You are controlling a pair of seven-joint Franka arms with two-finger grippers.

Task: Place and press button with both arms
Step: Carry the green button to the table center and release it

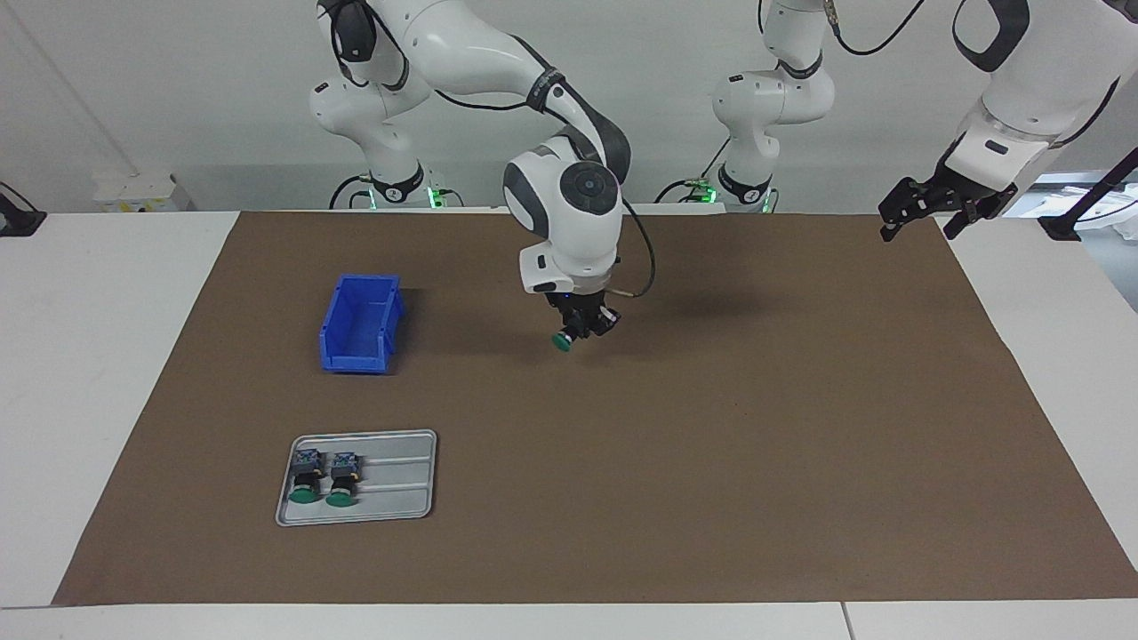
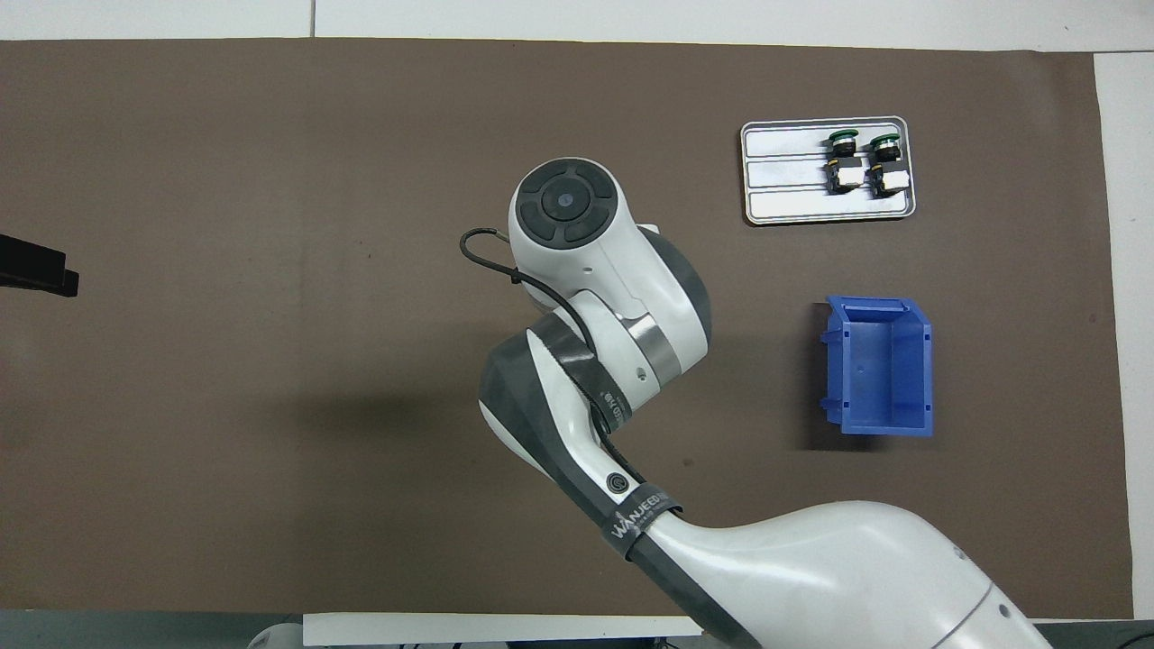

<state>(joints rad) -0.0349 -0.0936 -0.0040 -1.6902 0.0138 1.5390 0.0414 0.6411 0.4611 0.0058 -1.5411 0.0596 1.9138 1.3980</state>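
Right gripper (image 1: 582,327) clamped on button (image 1: 563,340) above counter (image 1: 711,400); may slip or tip if released high. Left gripper (image 1: 920,213) waiting, apart.

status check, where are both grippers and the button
Right gripper shut on button, raised over mat centre. Left gripper waits at mat's edge. Two spare buttons on tray; nothing in the way.
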